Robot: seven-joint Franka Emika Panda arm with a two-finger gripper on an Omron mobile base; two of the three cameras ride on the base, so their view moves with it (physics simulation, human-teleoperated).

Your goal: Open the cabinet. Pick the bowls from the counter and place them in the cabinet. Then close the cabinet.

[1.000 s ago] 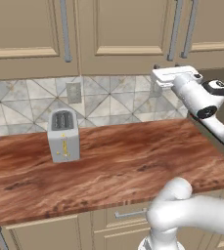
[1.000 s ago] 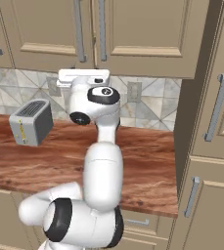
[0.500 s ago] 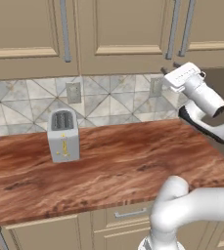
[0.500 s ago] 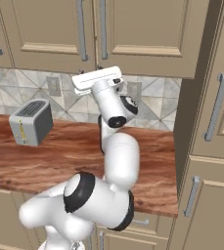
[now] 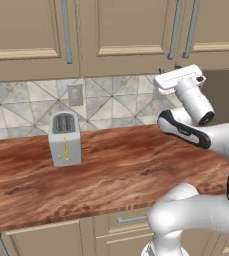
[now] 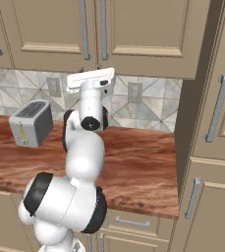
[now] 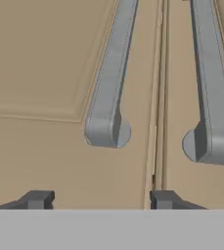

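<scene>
The beige two-door wall cabinet (image 7: 50, 73) stood shut, the claw (image 7: 98, 199) parted and empty beneath its grey bar handles (image 7: 111, 83), above the reddish-brown wood-grain surface (image 5: 111, 175).

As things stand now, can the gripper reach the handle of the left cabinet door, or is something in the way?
Probably yes. In the hand view the gripper sits just below the left handle, its open fingertips straddling the handle's line, with nothing between them and the closed cabinet. It must rise a little to grasp.

Just above my gripper (image 7: 99, 199) the cabinet (image 7: 45, 73) looks matt beige painted wood, its handles (image 7: 111, 83) smooth grey metal. Below me, the counter (image 5: 111, 175) is glossy reddish wood.
</scene>
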